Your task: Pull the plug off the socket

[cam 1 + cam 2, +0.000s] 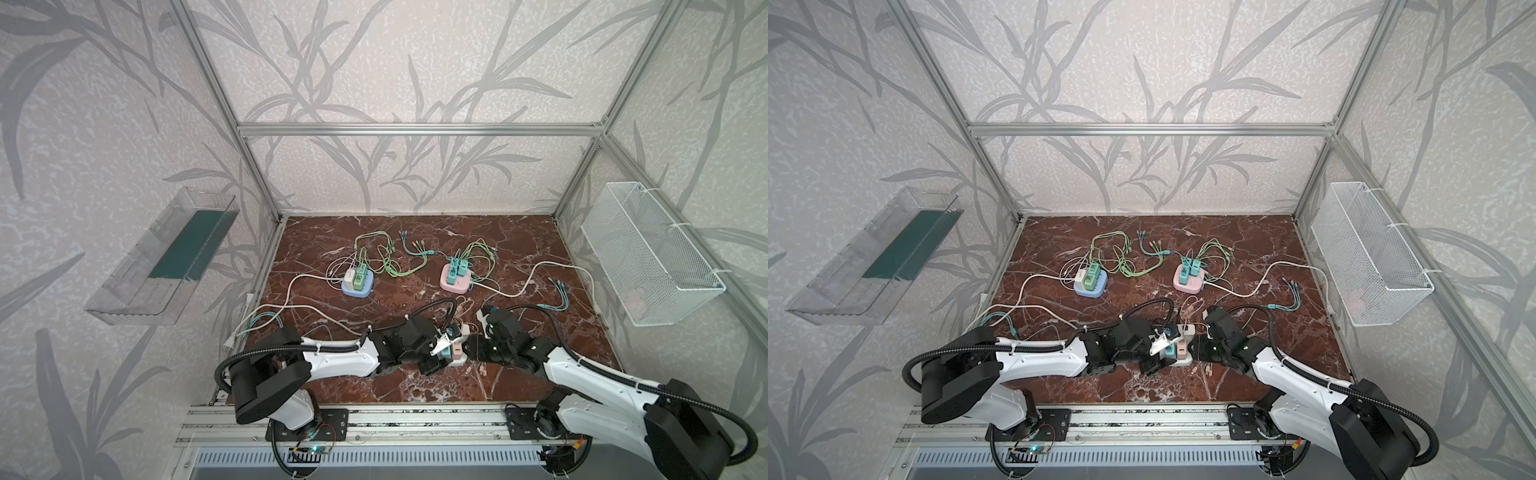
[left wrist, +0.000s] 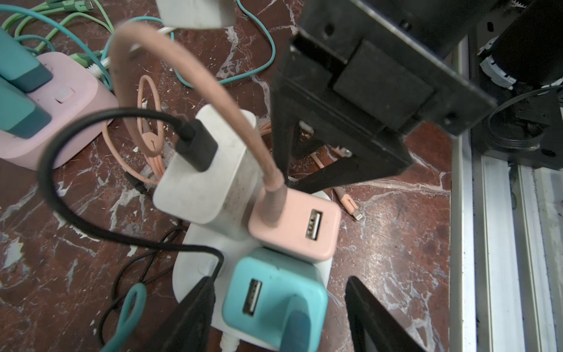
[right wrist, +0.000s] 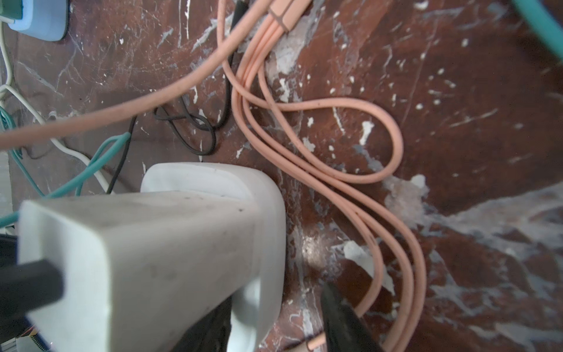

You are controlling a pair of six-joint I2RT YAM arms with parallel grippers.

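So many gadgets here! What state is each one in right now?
teal plug: seated in the white socket.
pink plug: seated, pink cable attached.
white plug: seated, black cable attached.
left pincer: open, straddling the teal plug.
right pincer: around the white socket's edge, grip unclear.
blue socket: plugs seated.
pink socket: teal plugs seated.

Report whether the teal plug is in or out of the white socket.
In: teal plug sits flush on white socket, no prongs showing.
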